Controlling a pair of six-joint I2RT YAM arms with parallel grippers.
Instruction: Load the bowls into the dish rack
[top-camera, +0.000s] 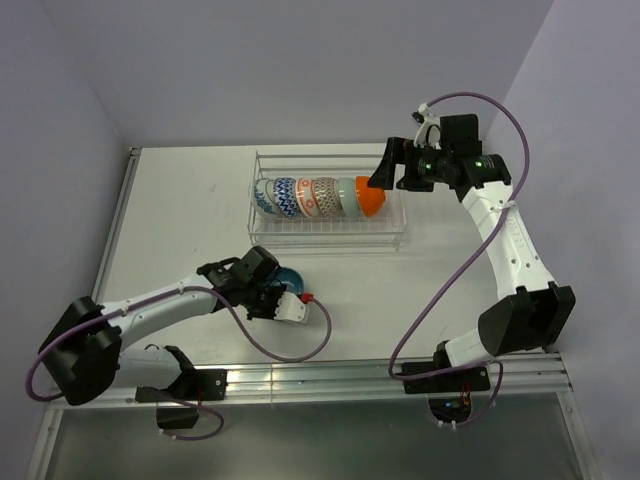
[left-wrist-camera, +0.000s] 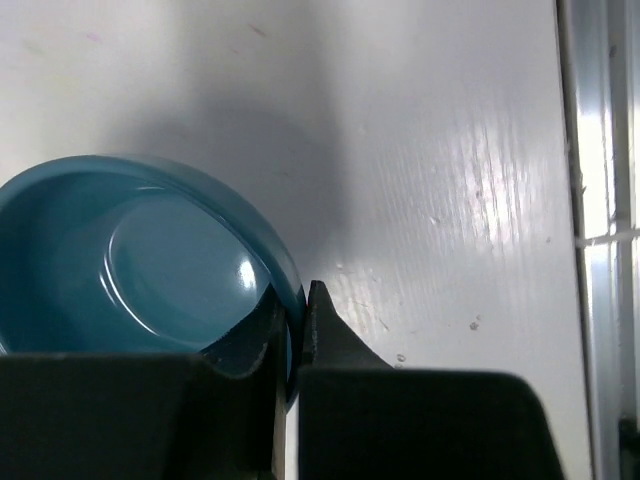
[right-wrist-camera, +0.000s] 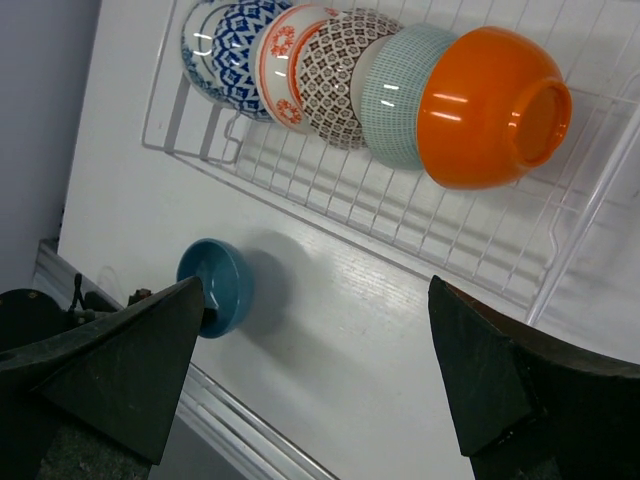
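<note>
Left gripper: I'm seeing it pinching the teal bowl, fingers hiding its near edge.
Right gripper: hanging with jaws spread wide.

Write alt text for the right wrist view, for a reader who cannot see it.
A row of six bowls stands on edge in the clear wire dish rack, a plain orange bowl at the right end. Lower left, a teal bowl shows against the white table; the open, empty right claw frames the foreground.
</note>
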